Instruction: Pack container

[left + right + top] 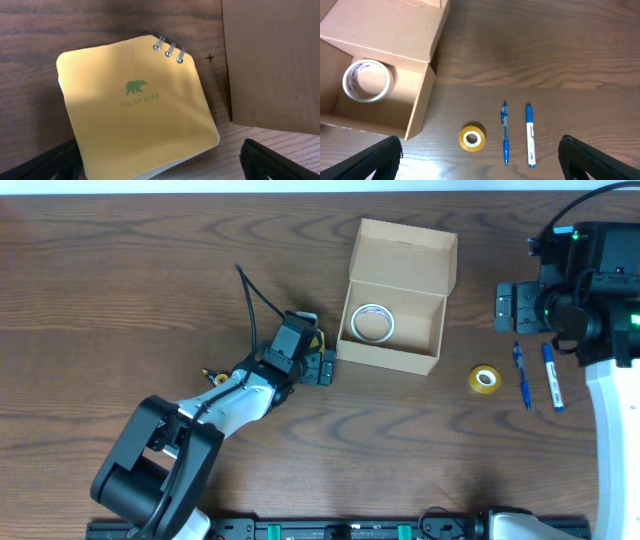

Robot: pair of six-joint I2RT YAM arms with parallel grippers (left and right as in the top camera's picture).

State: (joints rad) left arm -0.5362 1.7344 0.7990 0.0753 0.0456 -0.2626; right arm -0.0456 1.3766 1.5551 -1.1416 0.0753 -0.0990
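Your container (432, 252) sits mid-table, flap lid open; one clear tape roll (371, 323) inside, left half. Yellow tape roll (485, 379) and two blue pens (552, 377) lie outside, right of it. Your left gripper (326, 368) gapes wide, notepad (135, 105) between its fingers, beside box wall. Right gripper (503, 308) wide, empty.

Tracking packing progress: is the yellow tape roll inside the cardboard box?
No, the yellow tape roll lies outside the cardboard box; only a clear roll sits inside.
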